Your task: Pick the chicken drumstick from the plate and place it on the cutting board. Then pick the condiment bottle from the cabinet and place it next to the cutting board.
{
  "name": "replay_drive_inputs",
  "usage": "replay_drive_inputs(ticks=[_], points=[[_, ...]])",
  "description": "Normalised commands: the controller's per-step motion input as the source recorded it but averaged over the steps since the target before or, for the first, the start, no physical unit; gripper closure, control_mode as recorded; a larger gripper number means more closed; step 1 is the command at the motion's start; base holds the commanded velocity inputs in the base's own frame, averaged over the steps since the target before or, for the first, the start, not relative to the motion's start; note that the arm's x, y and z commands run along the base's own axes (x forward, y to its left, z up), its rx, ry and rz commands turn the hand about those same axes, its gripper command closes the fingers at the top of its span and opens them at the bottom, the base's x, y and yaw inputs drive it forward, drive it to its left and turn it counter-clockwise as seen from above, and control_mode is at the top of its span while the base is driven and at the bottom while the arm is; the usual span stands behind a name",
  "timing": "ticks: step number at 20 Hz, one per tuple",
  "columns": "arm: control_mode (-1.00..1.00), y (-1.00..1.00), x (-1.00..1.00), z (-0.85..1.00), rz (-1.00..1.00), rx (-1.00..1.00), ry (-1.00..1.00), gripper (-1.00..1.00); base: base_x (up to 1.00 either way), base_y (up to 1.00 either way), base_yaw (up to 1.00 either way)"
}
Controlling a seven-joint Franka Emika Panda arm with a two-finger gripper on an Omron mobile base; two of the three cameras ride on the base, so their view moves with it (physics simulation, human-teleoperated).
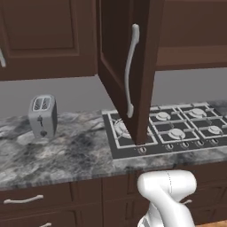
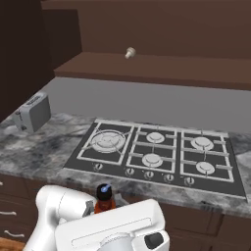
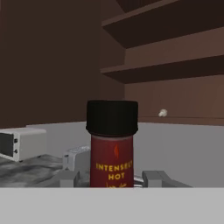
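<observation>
While my claw [image 3: 112,178] grips the condiment bottle [image 3: 112,151] low on its body, in front of the stove [image 2: 157,152], I judge it light, rigid and smooth; holding below the black cap limits tipping. My hand view reads its label; the left base view adds the cabinet [image 1: 128,66] door standing open.

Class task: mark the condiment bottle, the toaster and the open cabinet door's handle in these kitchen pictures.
condiment bottle [image 3: 112,164]: hand view, on the red label.
toaster [image 1: 43,116]: left base view, on its front face.
cabinet door handle [image 1: 129,73]: left base view, on the middle of the curved silver bar.
</observation>
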Motion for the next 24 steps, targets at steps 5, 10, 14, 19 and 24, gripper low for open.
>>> replay_drive_inputs(ticks=[5,10,14,19,24], points=[[1.0,0.0,0.0,0.0,0.0,0.0,0.0,1.0,-0.47,0.0,0.0],[1.0,0.0,0.0,0.0,0.0,0.0,0.0,1.0,-0.41,0.0,0.0],[1.0,0.0,0.0,0.0,0.0,0.0,0.0,1.0,-0.25,-0.14,0.03],[1.0,0.0,0.0,0.0,0.0,0.0,0.0,1.0,-0.06,-0.31,0.03],[1.0,0.0,0.0,0.0,0.0,0.0,0.0,1.0,0.0,-0.5,0.01]])
